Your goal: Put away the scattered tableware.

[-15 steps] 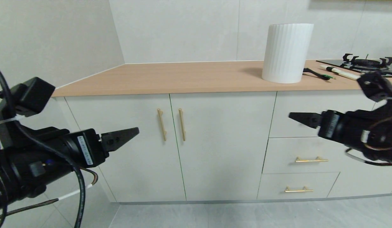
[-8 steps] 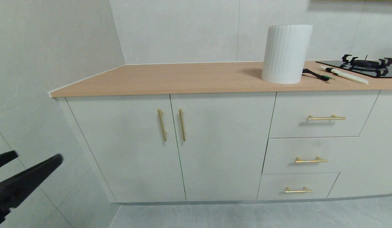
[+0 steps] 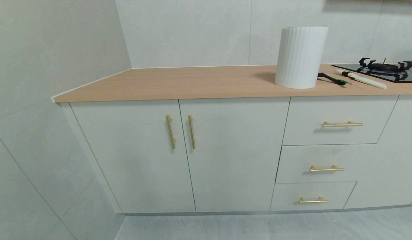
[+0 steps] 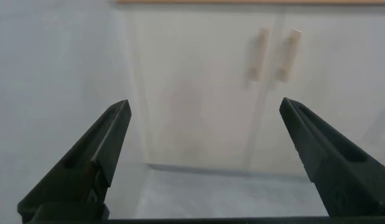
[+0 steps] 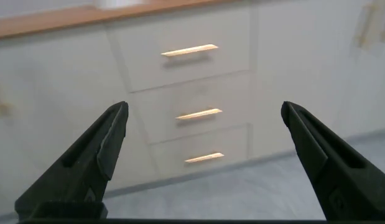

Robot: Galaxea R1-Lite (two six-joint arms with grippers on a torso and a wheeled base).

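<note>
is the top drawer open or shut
Shut. The top drawer lies flush with the cupboard door beside it, and no gap shows under the counter.

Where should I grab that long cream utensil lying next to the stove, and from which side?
Grip the cream utensil across its slim middle, coming straight down from above. It lies flat on the countertop, so the jaws should close crosswise on its long sides. The black-handled tool lies close beside it, so keep clear.

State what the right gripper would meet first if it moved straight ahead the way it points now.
Probably the middle drawer front, near its gold handle; the right gripper, fingers open, faces it, though depth is unclear.
</note>
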